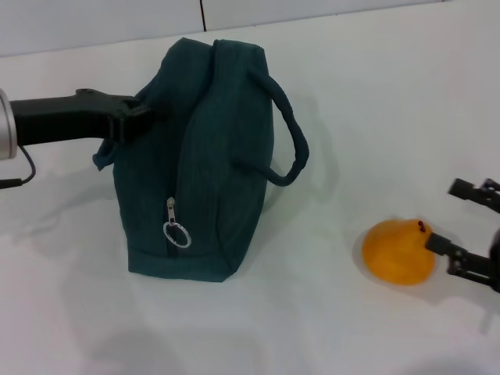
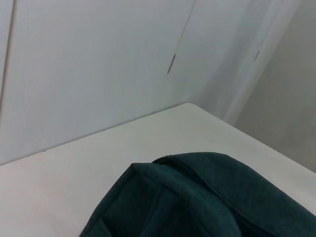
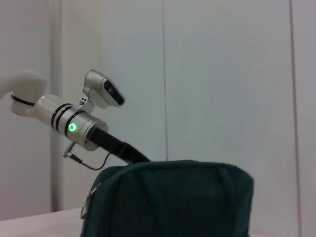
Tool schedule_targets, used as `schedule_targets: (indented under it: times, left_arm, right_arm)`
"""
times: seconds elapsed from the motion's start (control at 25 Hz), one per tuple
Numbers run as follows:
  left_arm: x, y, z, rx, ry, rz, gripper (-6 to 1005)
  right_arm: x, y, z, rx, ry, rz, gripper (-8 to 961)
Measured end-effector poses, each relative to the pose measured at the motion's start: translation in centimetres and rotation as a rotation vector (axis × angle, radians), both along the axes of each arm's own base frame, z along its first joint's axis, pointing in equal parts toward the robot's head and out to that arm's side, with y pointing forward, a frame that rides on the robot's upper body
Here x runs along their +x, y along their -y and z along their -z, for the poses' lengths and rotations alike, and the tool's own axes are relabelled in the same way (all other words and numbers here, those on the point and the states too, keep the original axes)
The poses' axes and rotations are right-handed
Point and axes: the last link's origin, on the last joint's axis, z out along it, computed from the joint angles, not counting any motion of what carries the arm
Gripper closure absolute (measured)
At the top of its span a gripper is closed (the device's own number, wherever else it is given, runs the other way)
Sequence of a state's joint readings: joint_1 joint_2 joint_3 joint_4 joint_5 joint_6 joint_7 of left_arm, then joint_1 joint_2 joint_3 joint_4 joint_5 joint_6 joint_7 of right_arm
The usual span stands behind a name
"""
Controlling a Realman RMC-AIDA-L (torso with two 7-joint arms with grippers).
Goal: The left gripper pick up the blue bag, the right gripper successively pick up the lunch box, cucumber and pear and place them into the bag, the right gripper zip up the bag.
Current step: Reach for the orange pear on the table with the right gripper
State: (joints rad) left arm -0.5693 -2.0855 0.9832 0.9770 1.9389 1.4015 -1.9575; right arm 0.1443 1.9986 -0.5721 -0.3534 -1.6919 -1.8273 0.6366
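Progress is judged to be past the midpoint, since neither lunch box nor cucumber is seen anywhere on the table (image 1: pixel 234 328) and both are presumably already inside the blue bag (image 1: pixel 195 172), though its inside is hidden. The bag is held upright at its upper left edge by the left hand (image 1: pixel 133 117), whose fingers are pinched on the fabric. The pear (image 1: pixel 398 251) is lying on the table to the right of the bag, well apart from it. The right hand (image 1: pixel 465 226) is in the air, higher than the pear, with its fingers spread. Grasping and bagging the pear is left, then the zipping; the ring pull (image 1: pixel 176 234) hangs low on the bag's front.
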Motion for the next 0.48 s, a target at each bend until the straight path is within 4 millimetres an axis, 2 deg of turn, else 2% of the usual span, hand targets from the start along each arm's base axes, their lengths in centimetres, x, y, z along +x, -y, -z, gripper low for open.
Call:
schedule_targets:
  times: [0.16, 0.36, 0.48]
  left_arm:
    - [0.05, -0.12, -0.07, 0.006, -0.003, 0.005, 955]
    - [0.02, -0.13, -0.1, 0.009, -0.007, 0.011, 955]
    - [-0.05, -0.15, -0.12, 0.013, -0.008, 0.01, 955]
  right_arm:
    - [-0.24, -0.88, 0.67, -0.043, -0.001, 0.01, 154]
    - [-0.3, -1.15, 0.87, -0.066, -0.006, 0.021, 317]
    - [-0.29, -1.17, 0.86, -0.066, -0.005, 0.02, 366]
